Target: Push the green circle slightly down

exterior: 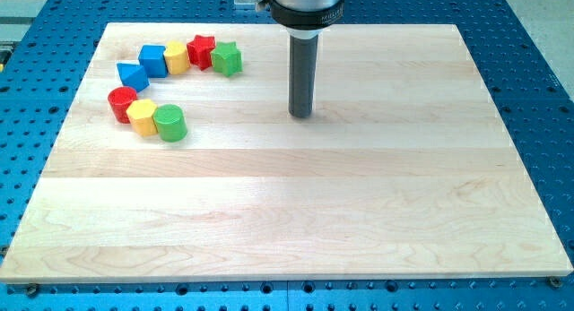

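The green circle [169,123] is a short green cylinder on the wooden board [296,212], at the view's left. It touches a yellow block [141,116] on its left. My tip [301,114] rests on the board well to the right of the green circle, at about the same height in the view, with open board between them.
A red cylinder [121,103] sits left of the yellow block. Above them runs an arc: blue triangle [133,75], blue cube [153,59], yellow block [176,56], red star [201,51], green star [227,57]. A blue perforated table [538,69] surrounds the board.
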